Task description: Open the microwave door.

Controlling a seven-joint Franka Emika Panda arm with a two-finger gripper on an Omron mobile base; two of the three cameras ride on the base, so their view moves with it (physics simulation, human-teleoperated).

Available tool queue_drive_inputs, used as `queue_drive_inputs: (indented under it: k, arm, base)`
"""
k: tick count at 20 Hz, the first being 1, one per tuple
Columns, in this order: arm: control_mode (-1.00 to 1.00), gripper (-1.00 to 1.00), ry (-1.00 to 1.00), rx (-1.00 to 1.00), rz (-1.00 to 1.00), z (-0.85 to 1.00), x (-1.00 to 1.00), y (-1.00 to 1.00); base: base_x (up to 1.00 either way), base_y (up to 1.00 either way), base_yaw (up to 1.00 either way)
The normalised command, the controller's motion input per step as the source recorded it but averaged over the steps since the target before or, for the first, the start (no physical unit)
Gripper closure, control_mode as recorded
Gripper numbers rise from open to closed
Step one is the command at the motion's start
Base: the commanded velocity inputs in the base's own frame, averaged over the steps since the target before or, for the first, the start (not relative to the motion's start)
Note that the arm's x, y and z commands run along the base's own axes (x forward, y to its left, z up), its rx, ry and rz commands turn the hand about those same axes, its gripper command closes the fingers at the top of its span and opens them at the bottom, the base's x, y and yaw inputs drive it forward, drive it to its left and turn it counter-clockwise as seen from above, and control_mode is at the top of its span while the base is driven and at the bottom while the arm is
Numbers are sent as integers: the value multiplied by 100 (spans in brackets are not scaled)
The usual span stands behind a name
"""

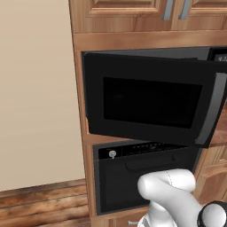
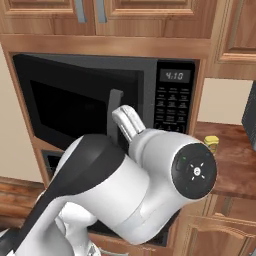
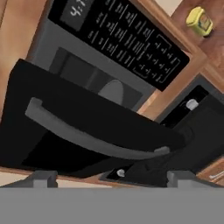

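The microwave door [image 1: 150, 99] stands partly swung out from the microwave [image 2: 170, 95], hinged at its left edge, with its free right edge well clear of the front face. Its long curved grey handle [image 3: 87, 135] runs along that free edge, and the dark window [image 1: 148, 102] occupies the panel's middle. Behind the door's free edge, the dark cavity [image 3: 83, 74] is exposed, with part of the round turntable [image 3: 111, 92] visible inside. The keypad strip [image 2: 172, 102] lies to the right of the door, topped by a lit display. The oven [image 1: 142, 177] sits directly below the microwave. A small yellow object [image 2: 211, 144] rests on the tabletop [image 2: 230, 165] to the microwave's right. The gripper [image 3: 111, 177] hangs just in front of the handle; its jaws are spread, pinching nothing, with the fingertips [image 3: 41, 178] apart from the handle.
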Motion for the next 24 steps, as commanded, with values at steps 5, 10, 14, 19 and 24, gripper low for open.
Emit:
queue_drive_inputs:
  k: [5, 10, 14, 19, 24]
  arm:
    - [-100, -100, 19, 36, 4, -42, 0, -14]
    - [-100, -100, 5, 36, 0, -37, 15, -1]
    - [-100, -100, 14, 40, 5, -4, 36, -8]
    - [-100, -100, 14, 35, 9, -1, 40, -3]
    - [-100, -100, 15, 14, 11, -1, 41, -8]
  base:
    - [0, 0, 0]
    - [0, 0, 0]
    - [0, 0, 0]
    - [0, 0, 0]
    - [0, 0, 0]
